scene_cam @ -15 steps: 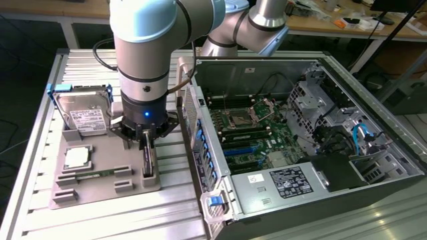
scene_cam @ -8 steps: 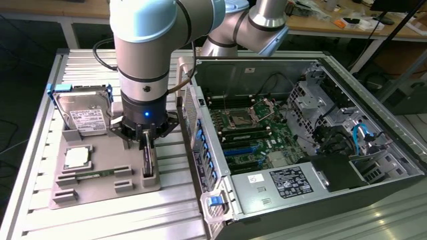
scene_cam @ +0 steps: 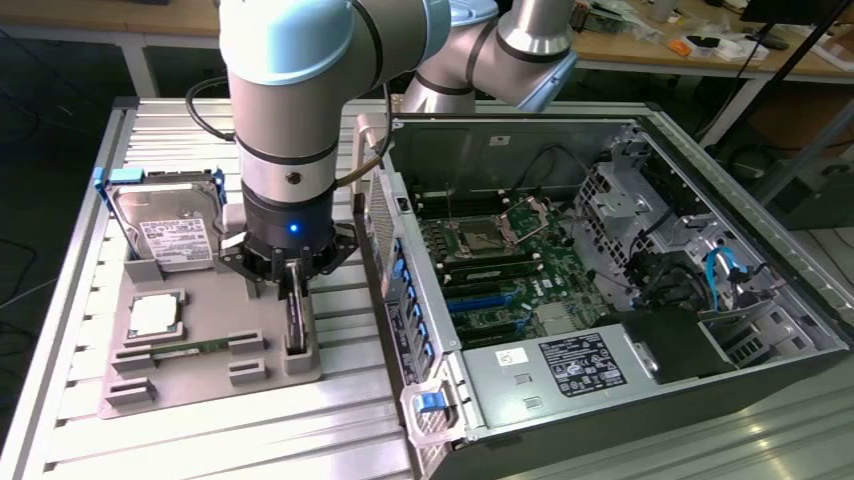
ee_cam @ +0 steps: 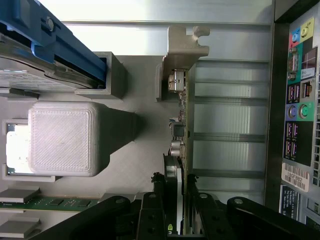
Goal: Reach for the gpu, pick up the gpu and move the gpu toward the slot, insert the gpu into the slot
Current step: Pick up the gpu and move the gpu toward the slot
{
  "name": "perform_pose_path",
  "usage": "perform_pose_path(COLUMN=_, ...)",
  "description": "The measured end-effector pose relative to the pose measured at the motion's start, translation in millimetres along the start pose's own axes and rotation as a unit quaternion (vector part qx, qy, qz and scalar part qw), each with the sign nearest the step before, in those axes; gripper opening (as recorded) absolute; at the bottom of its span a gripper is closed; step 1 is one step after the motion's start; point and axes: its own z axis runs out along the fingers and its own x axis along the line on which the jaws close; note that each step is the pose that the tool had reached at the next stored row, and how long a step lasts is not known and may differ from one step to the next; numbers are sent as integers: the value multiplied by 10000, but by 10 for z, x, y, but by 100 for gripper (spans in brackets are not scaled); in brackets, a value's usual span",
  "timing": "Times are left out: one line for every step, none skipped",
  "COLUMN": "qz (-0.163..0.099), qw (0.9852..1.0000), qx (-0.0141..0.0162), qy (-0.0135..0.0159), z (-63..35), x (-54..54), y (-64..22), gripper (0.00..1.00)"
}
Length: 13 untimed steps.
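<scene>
**Inspector:** Item one, the gpu (scene_cam: 298, 325). It stands on edge in a grey cradle (scene_cam: 302, 362) along the edge of the fixture plate (scene_cam: 200, 388) nearest the computer case (scene_cam: 627, 330). It is seated, not lifted.

**Assessor:** And the hand (scene_cam: 295, 283)?

**Inspector:** It is down over the card's upper edge and clamped on it. In the wrist view the fingers (ee_cam: 159, 186) bear on both faces.

**Assessor:** What are the hazards?

**Inspector:** There are three, in my judgement. First, the hold is narrow on a long card. A pull that is not straight could bind the card in the cradle, so it slips in the grip or drags the plate off the bench (scene_cam: 267, 435).

**Assessor:** Second?

**Inspector:** The case wall (scene_cam: 387, 260) rises just beside the cradle. A low carry could catch the card's metal end on that rim.

**Assessor:** Third?

**Inspector:** The pads sit close to mounted components, and too much squeeze could damage them. A tilted card would also meet the blue slots (scene_cam: 467, 297) askew.

**Assessor:** What about the neighbours?

**Inspector:** The memory stick (scene_cam: 187, 349) lies close to the cradle, and the hard drive (scene_cam: 167, 232) well apart towards the plate's far edge. The drive is not a concern.
</scene>
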Motion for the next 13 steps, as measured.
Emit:
perform_pose_path(qz=0, qw=10000, qx=-1, qy=0, z=-14, x=1, y=1, gripper=27)
perform_pose_path(qz=0, qw=10000, qx=-2, qy=0, z=-31, x=2, y=1, gripper=27)
perform_pose_path(qz=0, qw=10000, qx=-2, qy=0, z=-51, x=2, y=2, gripper=27)
perform_pose_path(qz=0, qw=10000, qx=-2, qy=-1, z=-68, x=3, y=3, gripper=27)
perform_pose_path(qz=0, qw=10000, qx=-2, qy=-1, z=-88, x=4, y=4, gripper=27)
perform_pose_path(qz=0, qw=10000, qx=-2, qy=-1, z=-111, x=5, y=4, gripper=27)
perform_pose_path(qz=0, qw=10000, qx=-1, qy=0, z=-136, x=6, y=5, gripper=27)
perform_pose_path(qz=0, qw=10000, qx=-1, qy=0, z=-166, x=7, y=7, gripper=27)
perform_pose_path(qz=0, qw=10000, qx=-2, qy=-1, z=-191, x=7, y=8, gripper=27)
perform_pose_path(qz=0, qw=10000, qx=-1, qy=-1, z=-213, x=8, y=9, gripper=27)
perform_pose_path(qz=0, qw=10000, qx=-1, qy=-1, z=-230, x=9, y=10, gripper=27)
perform_pose_path(qz=0, qw=10000, qx=-1, qy=-1, z=-246, x=9, y=10, gripper=27)
perform_pose_path(qz=0, qw=10000, qx=0, qy=-1, z=-263, x=11, y=12, gripper=27)
